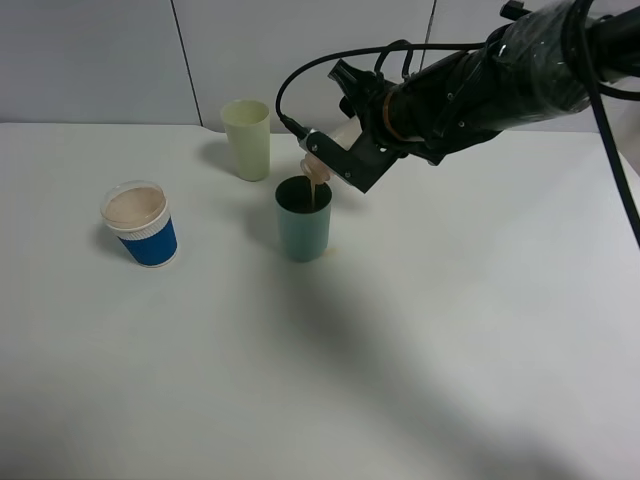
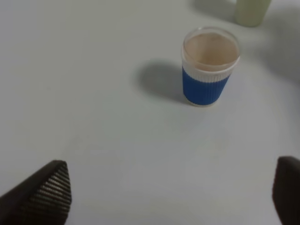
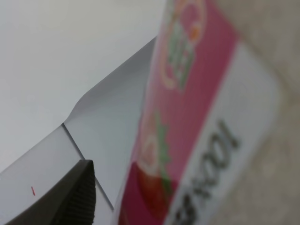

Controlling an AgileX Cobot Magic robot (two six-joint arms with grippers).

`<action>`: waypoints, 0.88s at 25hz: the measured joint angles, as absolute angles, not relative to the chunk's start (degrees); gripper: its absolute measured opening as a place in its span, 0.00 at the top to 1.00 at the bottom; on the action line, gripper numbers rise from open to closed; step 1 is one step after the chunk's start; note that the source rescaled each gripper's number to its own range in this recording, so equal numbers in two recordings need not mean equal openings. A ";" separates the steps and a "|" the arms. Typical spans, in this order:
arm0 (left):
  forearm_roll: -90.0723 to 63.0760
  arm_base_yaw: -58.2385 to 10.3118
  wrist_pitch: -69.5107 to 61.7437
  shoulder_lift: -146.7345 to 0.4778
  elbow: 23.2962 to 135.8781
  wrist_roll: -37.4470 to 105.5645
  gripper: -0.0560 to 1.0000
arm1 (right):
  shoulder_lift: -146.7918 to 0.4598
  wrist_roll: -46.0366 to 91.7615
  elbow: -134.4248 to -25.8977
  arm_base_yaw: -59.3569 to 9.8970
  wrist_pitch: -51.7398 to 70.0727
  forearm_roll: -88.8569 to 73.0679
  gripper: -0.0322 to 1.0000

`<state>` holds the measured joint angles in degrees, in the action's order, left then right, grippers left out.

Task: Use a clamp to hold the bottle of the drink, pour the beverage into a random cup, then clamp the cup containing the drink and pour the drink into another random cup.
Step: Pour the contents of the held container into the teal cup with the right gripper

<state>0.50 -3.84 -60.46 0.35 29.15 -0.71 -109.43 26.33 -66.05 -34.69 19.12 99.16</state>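
Note:
My right gripper (image 1: 325,158) is shut on the bottle (image 1: 314,168), which is tipped mouth-down over the teal-green cup (image 1: 303,232). A thin stream of tan beverage (image 1: 318,194) runs from the neck into that cup. In the right wrist view the bottle's pink-red label (image 3: 197,117) fills the frame beside one dark finger (image 3: 70,197). The short blue cup (image 1: 143,225) with a white band stands to the left, and its inside looks pale tan. My left gripper (image 2: 164,192) hangs open some way short of the blue cup (image 2: 206,82), holding nothing.
A taller pale yellow-green tumbler (image 1: 247,140) stands just behind and left of the teal cup, and its base shows in the left wrist view (image 2: 253,11). The white table (image 1: 400,380) runs bare toward the front. A grey wall closes the back.

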 joint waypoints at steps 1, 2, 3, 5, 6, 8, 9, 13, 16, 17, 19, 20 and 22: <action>0.50 -3.84 -60.46 0.35 29.15 -0.71 0.40 | -109.43 26.33 -66.05 -34.73 19.19 99.16 0.95; 0.50 -3.84 -60.46 0.35 29.15 -0.71 0.40 | -109.43 26.33 -66.05 -35.04 19.49 99.16 0.95; 0.50 -3.84 -60.46 0.35 29.15 -0.71 0.40 | -109.43 26.33 -66.05 -35.33 19.69 99.16 0.95; 0.50 -3.84 -60.46 0.35 29.15 -0.71 0.40 | -109.43 26.33 -66.05 -35.57 19.86 99.16 0.95; 0.50 -3.84 -60.46 0.35 29.15 -0.71 0.40 | -109.43 26.33 -66.05 -35.57 20.04 99.16 0.95; 0.50 -3.84 -60.46 0.35 29.15 -0.71 0.40 | -109.43 26.33 -66.05 -35.57 20.16 99.16 0.95; 0.50 -3.84 -60.46 0.35 29.15 -0.71 0.40 | -109.43 26.33 -66.05 -35.57 20.23 99.16 0.95; 0.50 -3.84 -60.46 0.35 29.15 -0.71 0.40 | -109.43 26.33 -66.05 -35.86 20.50 99.16 0.95; 0.50 -3.84 -60.46 0.35 29.15 -0.71 0.40 | -109.43 26.33 -66.05 -36.00 20.63 99.16 0.95; 0.50 -3.84 -60.46 0.35 29.15 -0.71 0.40 | -109.43 26.33 -66.05 -36.15 20.70 99.16 0.95; 0.50 -3.84 -60.46 0.35 29.15 -0.71 0.40 | -109.43 26.33 -66.05 -36.44 20.70 99.16 0.95; 0.50 -3.84 -60.46 0.35 29.15 -0.71 0.40 | -109.43 26.33 -66.05 -36.58 20.63 99.16 0.95; 0.50 -3.84 -60.46 0.35 29.15 -0.71 0.40 | -109.43 26.33 -66.05 -36.71 20.68 99.16 0.95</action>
